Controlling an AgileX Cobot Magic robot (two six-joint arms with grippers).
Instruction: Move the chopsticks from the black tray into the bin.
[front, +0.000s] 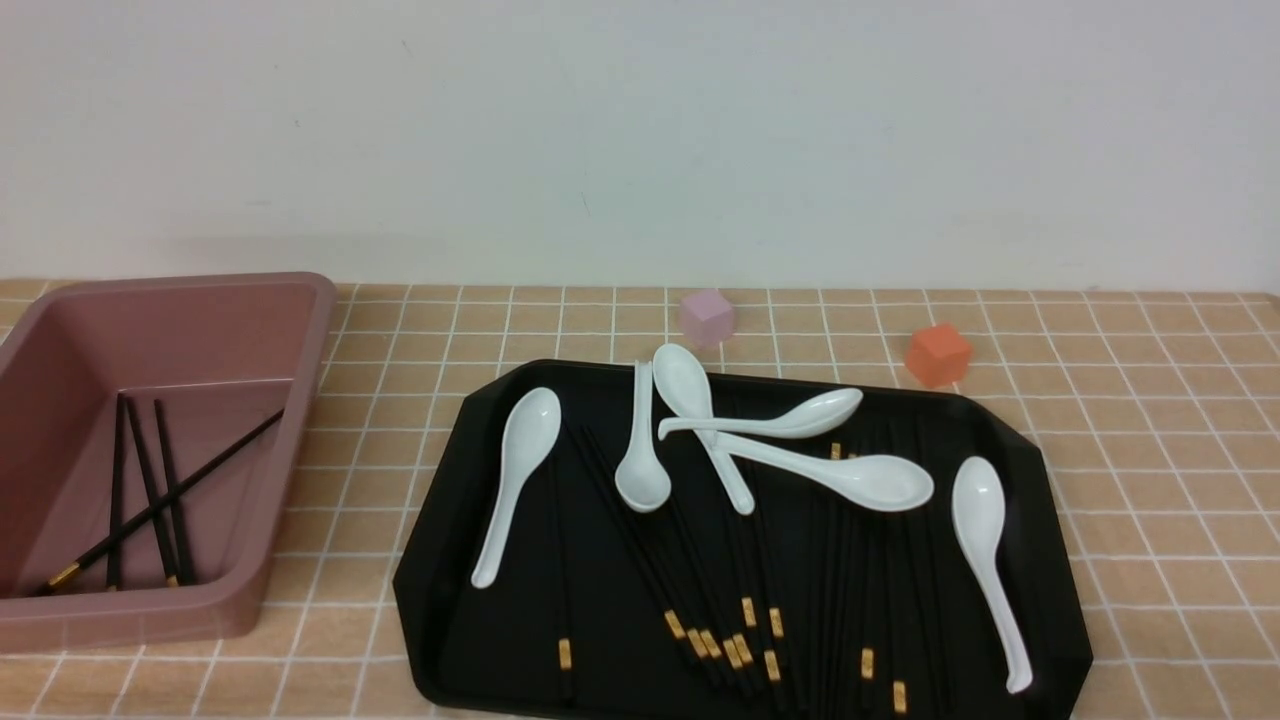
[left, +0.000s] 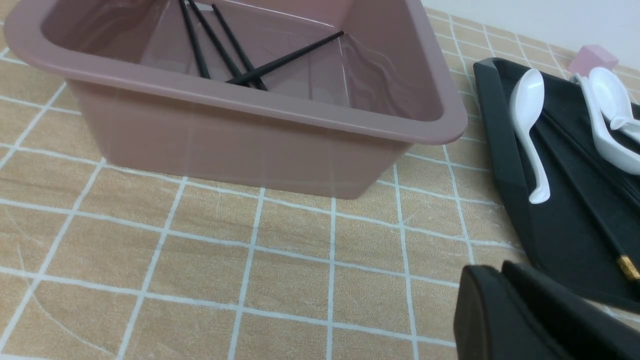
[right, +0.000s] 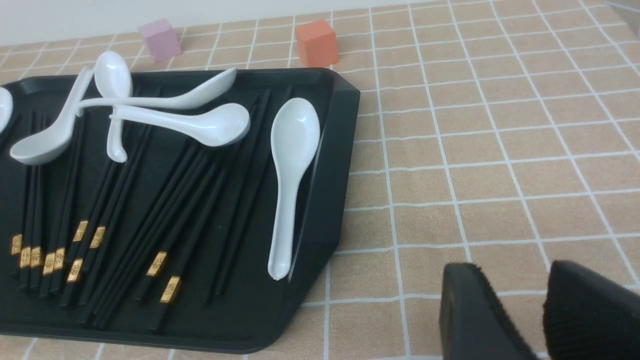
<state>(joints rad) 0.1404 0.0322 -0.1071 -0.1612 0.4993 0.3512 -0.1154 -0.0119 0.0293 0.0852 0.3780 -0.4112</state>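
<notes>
Dark left gripper (left: 496, 272): being held closed
Dark right gripper (right: 511, 277): being held open
Black tray (front: 433, 590), leftmost gold-banded chopstick (front: 561, 570): best being pinched alone

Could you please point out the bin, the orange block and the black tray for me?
Bin (left: 235, 142): left wrist view, on its outer side wall.
Orange block (right: 318, 44): right wrist view, on its side.
Black tray (front: 530, 655): front view, on its bare floor.
</notes>
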